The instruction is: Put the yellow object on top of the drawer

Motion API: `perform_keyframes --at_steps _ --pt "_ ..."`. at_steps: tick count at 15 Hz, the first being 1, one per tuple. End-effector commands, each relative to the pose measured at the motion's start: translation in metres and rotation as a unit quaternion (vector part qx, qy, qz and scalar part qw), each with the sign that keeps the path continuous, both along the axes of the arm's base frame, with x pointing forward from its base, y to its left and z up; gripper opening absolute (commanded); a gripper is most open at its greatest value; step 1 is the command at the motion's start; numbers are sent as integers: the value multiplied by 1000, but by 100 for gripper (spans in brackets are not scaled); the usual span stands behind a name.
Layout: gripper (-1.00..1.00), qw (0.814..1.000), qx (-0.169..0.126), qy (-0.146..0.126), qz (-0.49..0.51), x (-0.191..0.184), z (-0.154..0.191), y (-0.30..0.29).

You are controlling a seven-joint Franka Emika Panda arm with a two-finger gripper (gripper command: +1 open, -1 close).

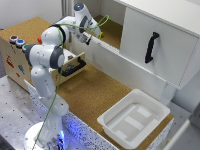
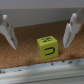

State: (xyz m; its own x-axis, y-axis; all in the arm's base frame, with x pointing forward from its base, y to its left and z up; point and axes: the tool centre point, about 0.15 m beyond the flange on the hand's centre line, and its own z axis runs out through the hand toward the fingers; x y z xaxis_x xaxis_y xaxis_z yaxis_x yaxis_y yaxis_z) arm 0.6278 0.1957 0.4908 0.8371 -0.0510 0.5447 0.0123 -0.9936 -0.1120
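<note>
Tool (image 2: 39,31) fingers stand wide on either side of the yellow object (image 2: 48,47), untouched on the cork; next: descend, close, carry to the drawer (image 1: 22,31).

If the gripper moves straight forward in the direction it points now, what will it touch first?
Most likely the yellow object: in the wrist view the cube lies on the cork surface between the open gripper fingers. Depth is unclear, so how far away it is cannot be told.
</note>
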Motion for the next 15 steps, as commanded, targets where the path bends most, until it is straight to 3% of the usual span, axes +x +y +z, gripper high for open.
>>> perform_keyframes --at_steps 1,5,6,10,15 --pt "100 995 -48 81 26 44 -7 -7" --pt "100 993 -46 95 46 50 -20 -15" --pt "-100 993 -44 95 49 51 -21 -17" --pt "-100 992 -44 98 60 51 -24 -17" --pt "-100 994 -42 80 58 47 -28 -8"
